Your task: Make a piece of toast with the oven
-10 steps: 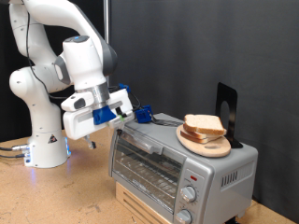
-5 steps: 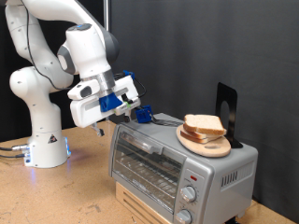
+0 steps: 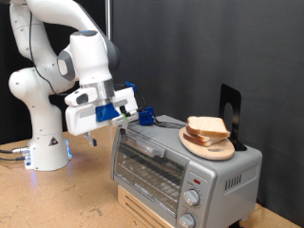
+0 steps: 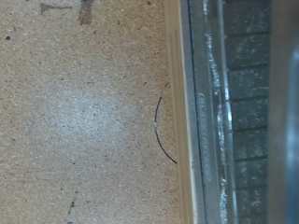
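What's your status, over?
Gripper beside the oven on the exterior view's left, nothing seen in it. Piece of toast on wooden plate atop oven. Oven door shut. Black stand behind plate.

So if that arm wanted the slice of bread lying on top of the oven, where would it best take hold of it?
Probably by two opposite crust edges, coming from above. The slice of bread lies flat on a round wooden plate on top of the oven, so its sides are exposed. The gripper hangs off the oven's left end in the exterior view, apart from it.
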`<action>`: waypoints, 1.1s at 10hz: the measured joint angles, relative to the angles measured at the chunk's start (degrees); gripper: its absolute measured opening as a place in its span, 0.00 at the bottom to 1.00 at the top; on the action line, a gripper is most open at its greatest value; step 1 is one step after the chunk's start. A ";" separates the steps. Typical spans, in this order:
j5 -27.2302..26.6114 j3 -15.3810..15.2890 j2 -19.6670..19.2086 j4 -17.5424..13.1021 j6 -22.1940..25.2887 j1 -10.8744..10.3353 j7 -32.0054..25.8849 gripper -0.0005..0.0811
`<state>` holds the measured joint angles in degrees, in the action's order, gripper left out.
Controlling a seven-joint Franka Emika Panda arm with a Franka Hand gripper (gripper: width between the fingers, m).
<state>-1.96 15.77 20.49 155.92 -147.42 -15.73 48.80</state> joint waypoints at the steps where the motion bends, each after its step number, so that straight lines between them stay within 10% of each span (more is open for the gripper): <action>1: 0.09 0.11 -0.65 -0.01 -0.30 0.38 -0.09 0.99; 11: 0.31 4.47 -0.38 -0.92 2.41 2.60 -10.20 0.99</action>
<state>-1.65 20.25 20.12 155.00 -145.01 -13.12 38.61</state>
